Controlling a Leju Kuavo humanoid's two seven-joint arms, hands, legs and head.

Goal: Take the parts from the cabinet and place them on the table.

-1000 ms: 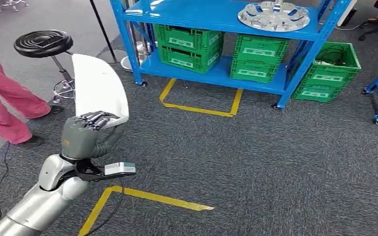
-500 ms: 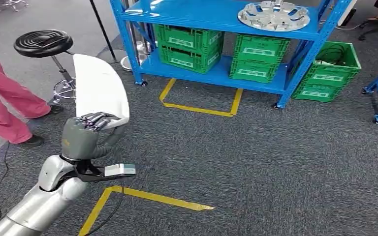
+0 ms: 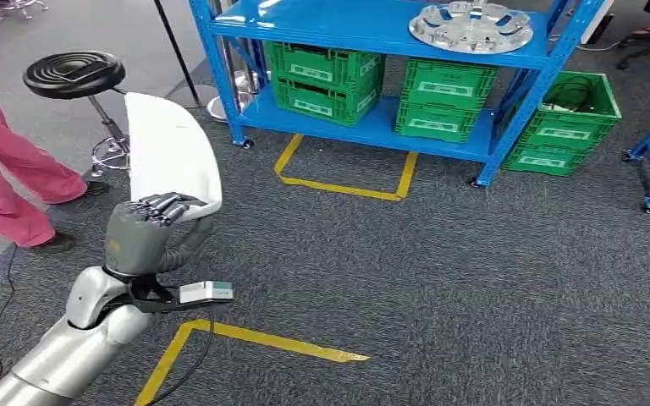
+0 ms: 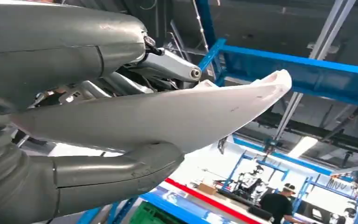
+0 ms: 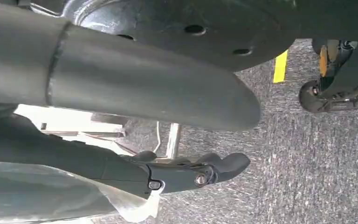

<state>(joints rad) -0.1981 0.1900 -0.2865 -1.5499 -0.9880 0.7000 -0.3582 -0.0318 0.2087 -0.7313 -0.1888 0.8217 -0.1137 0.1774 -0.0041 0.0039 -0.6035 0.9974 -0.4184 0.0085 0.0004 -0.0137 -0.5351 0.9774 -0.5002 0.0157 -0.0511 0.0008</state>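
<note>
My left hand (image 3: pixel 148 233) grips the white part (image 3: pixel 169 152) upright above the carpet, well away from the blue cabinet (image 3: pixel 372 34); my right hand's (image 5: pixel 121 93) state I cannot tell. Best I carry it level to the table, unhurried

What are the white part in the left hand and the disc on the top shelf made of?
White part: looks like moulded plastic, smooth and matte, with a thin curved edge. Disc: likely cast or machined metal, silvery and shiny, with cut-out pockets. The left hand grips the white part.
</note>
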